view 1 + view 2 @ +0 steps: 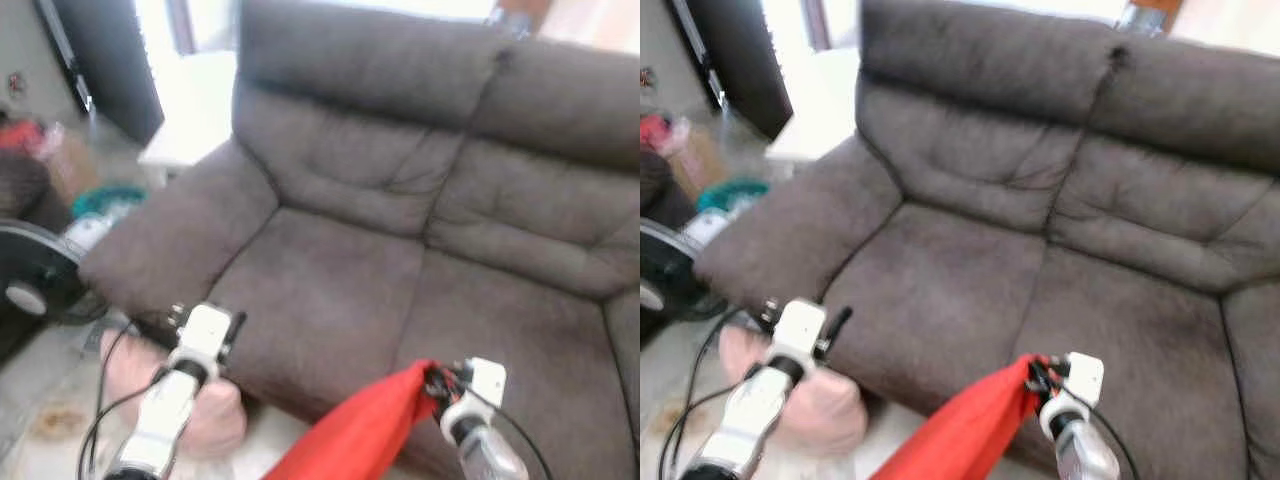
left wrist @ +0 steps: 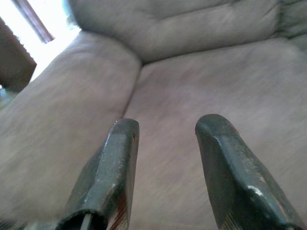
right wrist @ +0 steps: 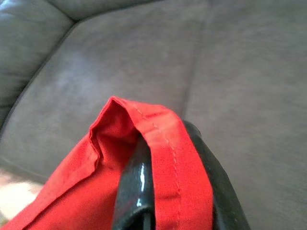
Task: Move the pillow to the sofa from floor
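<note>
A red pillow (image 1: 360, 430) hangs by its corner from my right gripper (image 1: 435, 380), just at the front edge of the brown-grey sofa (image 1: 330, 290). In the right wrist view the red cloth (image 3: 144, 143) is folded between the two black fingers (image 3: 134, 187), above the seat cushion. My left gripper (image 2: 165, 127) is open with nothing between its fingers, held over the sofa's left seat near the armrest (image 2: 62, 120). A pink pillow (image 1: 215, 415) lies on the floor below my left arm.
A black fan (image 1: 35, 275) stands on the floor at the left. A white low table (image 1: 190, 120) sits beside the sofa's left arm. Bags and clutter (image 1: 60, 160) lie at the far left. The sofa seat (image 1: 940, 290) is bare.
</note>
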Motion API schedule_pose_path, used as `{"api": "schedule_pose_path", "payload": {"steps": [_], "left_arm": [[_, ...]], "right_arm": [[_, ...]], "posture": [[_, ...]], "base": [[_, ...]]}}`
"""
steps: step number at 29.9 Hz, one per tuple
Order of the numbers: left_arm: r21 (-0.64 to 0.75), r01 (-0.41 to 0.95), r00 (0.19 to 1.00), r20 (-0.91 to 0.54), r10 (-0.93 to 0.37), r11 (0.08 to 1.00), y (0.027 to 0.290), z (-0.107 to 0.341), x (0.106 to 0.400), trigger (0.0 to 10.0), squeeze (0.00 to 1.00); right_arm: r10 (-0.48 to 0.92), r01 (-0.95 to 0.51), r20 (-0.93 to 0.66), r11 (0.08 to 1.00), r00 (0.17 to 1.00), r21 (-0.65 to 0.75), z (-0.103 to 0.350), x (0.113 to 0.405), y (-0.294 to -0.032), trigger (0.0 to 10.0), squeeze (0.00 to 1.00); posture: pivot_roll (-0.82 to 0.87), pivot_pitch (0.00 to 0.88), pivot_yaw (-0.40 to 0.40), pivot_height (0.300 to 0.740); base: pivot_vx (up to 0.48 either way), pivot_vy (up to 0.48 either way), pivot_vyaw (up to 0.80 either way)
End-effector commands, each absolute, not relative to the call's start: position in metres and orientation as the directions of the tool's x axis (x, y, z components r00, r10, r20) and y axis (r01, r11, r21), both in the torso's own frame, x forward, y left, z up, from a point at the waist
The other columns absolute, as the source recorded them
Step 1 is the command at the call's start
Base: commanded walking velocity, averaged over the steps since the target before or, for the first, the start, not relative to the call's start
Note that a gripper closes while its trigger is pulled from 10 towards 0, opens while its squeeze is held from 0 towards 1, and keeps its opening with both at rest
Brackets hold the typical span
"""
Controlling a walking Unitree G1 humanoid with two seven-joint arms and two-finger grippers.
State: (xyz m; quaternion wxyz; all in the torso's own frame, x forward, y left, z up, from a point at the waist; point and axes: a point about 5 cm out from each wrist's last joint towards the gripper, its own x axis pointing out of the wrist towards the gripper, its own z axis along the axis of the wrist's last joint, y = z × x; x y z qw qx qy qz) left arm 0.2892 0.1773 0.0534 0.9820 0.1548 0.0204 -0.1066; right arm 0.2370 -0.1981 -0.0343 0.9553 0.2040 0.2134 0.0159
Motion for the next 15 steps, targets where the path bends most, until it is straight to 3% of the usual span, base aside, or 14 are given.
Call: {"api": "schedule_pose_path", "payload": {"steps": [1, 15], "left_arm": [[0.305, 0.233, 0.972, -0.082, -0.218, 0.924, 0.1751, 0.0511, 0.2872, 10.0, 0.00], [0.306, 0.271, 0.962, -0.100, -0.252, 0.913, 0.1730, 0.0493, 0.2867, 10.0, 0.00]], "right_arm": [[0.055, 0.061, -0.293, 0.926, 0.954, 0.372, -0.0141, 0.2539, -0.2122, 10.0, 0.00], [0.068, 0.048, -0.287, 0.924, 0.956, 0.380, -0.0135, 0.2553, -0.2088, 10.0, 0.00]], "posture": [[0.12, 0.000, -0.043, 0.740], [0.12, 0.000, -0.038, 0.740]], "base": [[0.000, 0.000, -0.77], [0.000, 0.000, -0.76]]}}
